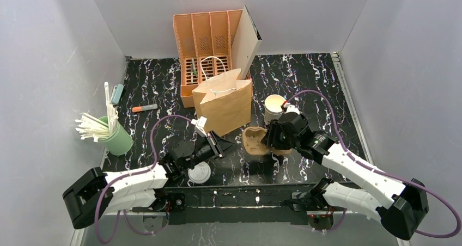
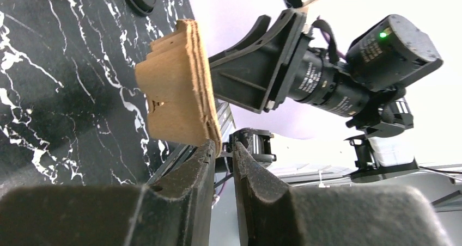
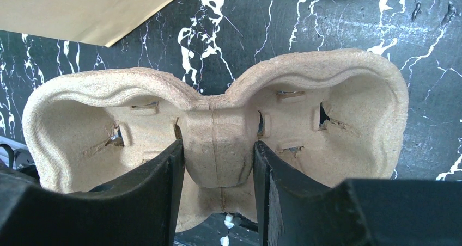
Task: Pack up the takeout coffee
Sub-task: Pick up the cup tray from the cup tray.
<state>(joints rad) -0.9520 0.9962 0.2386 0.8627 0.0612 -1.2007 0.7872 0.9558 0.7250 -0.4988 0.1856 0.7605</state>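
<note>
Firmly, the right fingers [image 3: 158, 202] grasped the cup carrier [image 3: 327, 93] by its middle ridge. The left fingers [image 2: 190, 186] stood barely parted, empty.

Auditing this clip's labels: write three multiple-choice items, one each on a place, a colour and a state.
1. Where is the white paper cup relative to the paper bag? A inside it; B upright to its right; C on top of it.
2. The cup of straws is: A green; B orange; C black.
3. The right gripper is: A open, empty; B closed on the pulp carrier; C closed on a lid.
Answers: B, it stands beside the bag; A, its wall is green; B, fingers flank the carrier's ridge.
</note>
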